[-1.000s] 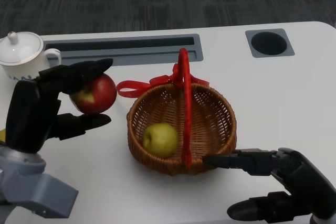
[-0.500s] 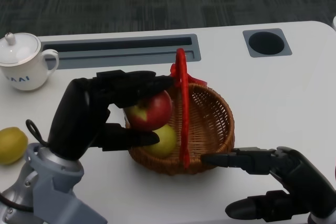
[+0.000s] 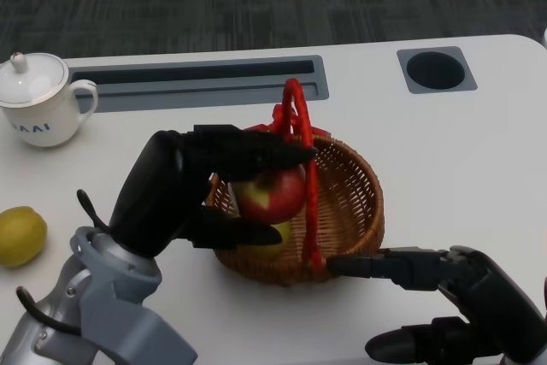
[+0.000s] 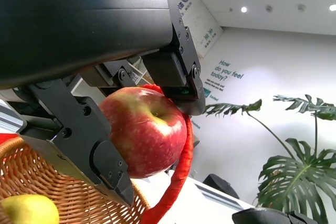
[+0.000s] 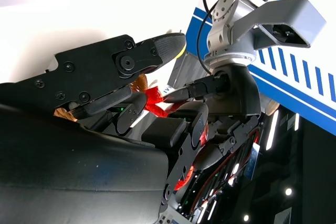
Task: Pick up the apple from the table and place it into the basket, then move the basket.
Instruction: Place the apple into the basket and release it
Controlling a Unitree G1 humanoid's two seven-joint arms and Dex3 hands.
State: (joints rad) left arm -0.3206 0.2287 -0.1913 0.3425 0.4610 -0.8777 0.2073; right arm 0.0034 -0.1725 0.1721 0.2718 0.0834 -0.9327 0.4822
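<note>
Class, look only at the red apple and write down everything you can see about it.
The red apple is round and glossy, red with a yellow-green patch and a dimple at one end. It looks whole. The left hand grips it between black fingers above and below, holding it over the wicker basket, beside the basket's red handle and above a yellow-green fruit lying inside.

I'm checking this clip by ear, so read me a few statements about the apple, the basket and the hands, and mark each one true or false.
1. The left hand holds the red apple over the wicker basket. True.
2. The basket is empty. False: a yellow-green fruit lies in it.
3. The right hand grips the basket's red handle. False: it holds nothing, with a fingertip at the basket's near rim.
4. A white lidded cup stands at the table's far left. True.
5. A yellow fruit lies on the table left of the left hand. True.
</note>
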